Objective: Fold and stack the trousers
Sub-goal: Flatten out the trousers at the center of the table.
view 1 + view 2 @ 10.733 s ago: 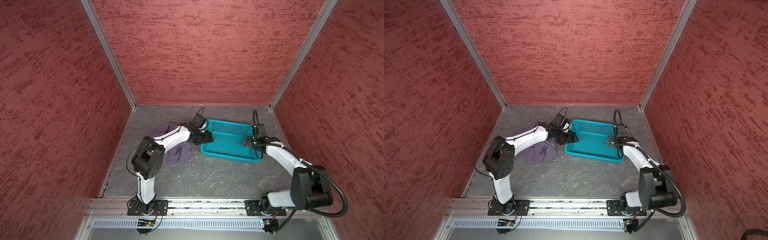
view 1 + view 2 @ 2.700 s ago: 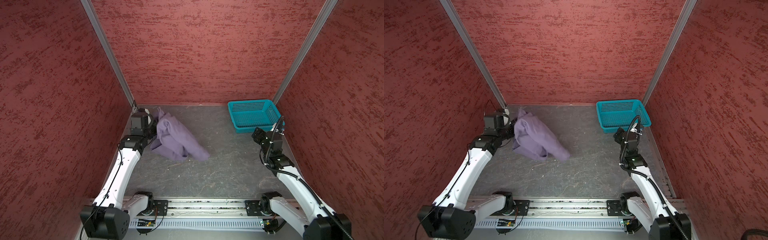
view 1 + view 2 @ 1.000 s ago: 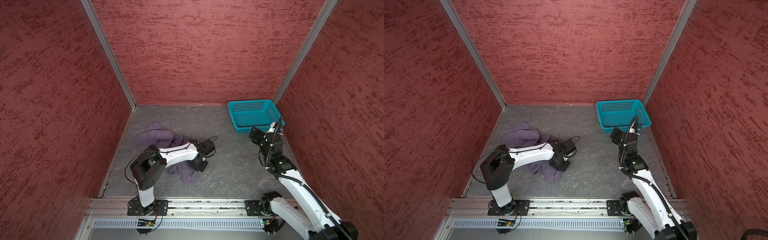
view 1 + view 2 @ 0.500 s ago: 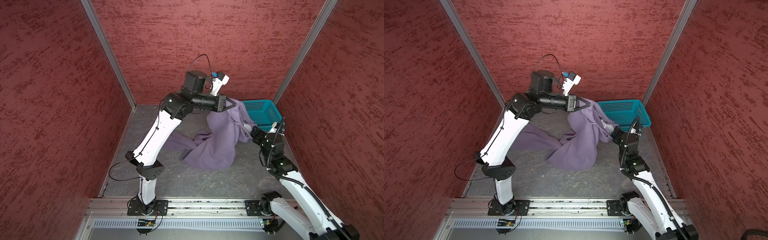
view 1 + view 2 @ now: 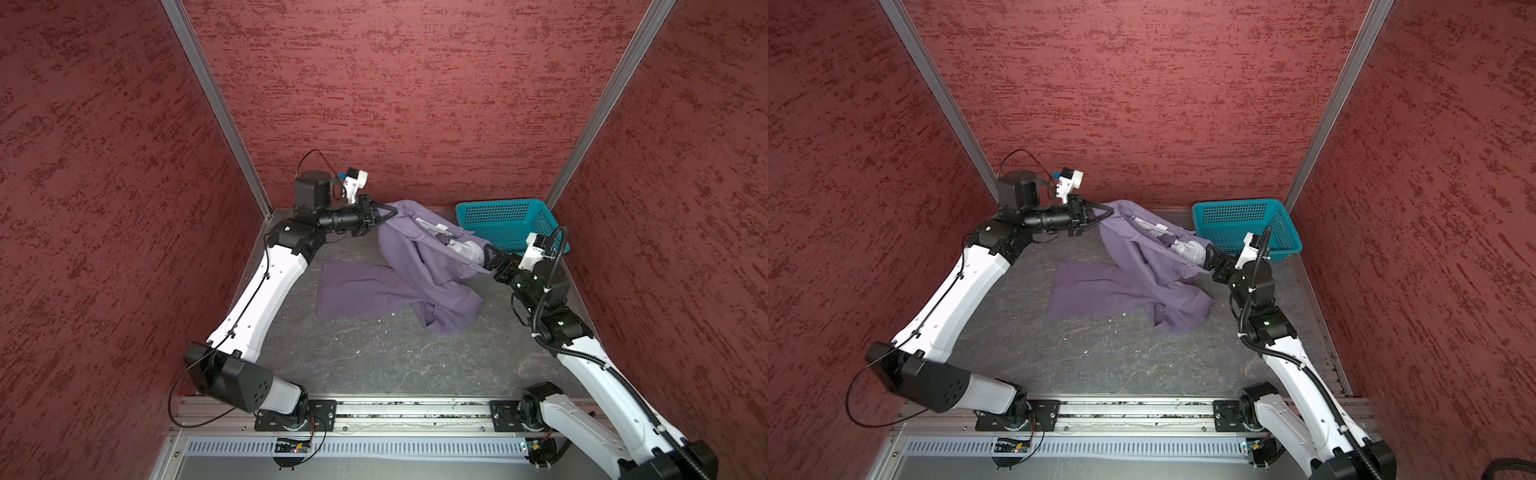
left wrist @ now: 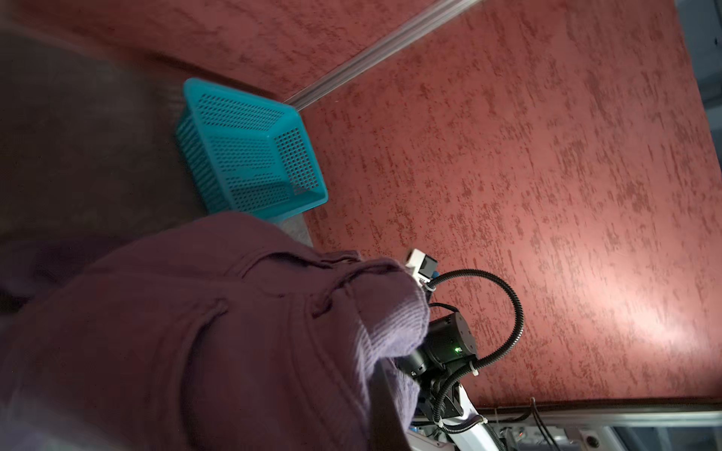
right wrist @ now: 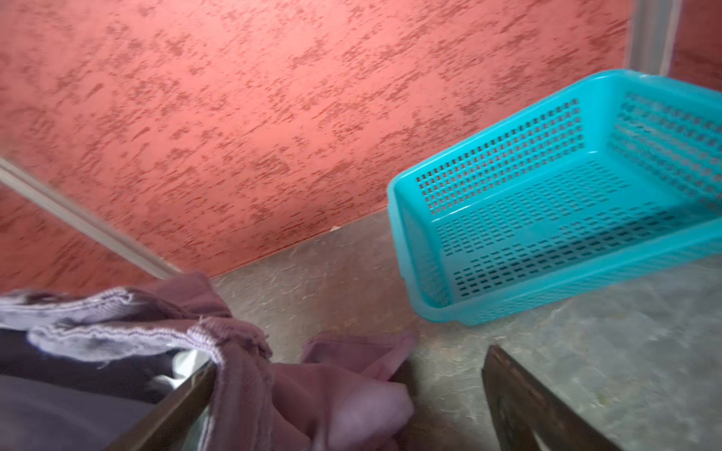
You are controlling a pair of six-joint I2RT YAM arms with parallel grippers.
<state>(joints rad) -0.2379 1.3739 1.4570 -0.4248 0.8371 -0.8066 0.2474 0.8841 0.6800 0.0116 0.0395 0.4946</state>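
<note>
You're clamping your left gripper [image 5: 392,213] fully closed on a top edge of the trousers [image 5: 415,270], holding that end raised near the back wall [image 5: 415,104]. Your right gripper [image 5: 487,256] is standing with jaws spread wide, gripping nothing. In the right wrist view the ribbed waistband [image 7: 129,332] is draping over one finger [image 7: 172,398], with a wide gap to the opposite one. Fabric is sagging between both grippers, legs trailing onto the grey table [image 5: 374,361]. The teal basket [image 5: 500,203] is sitting in the far right corner, close by the cloth.
</note>
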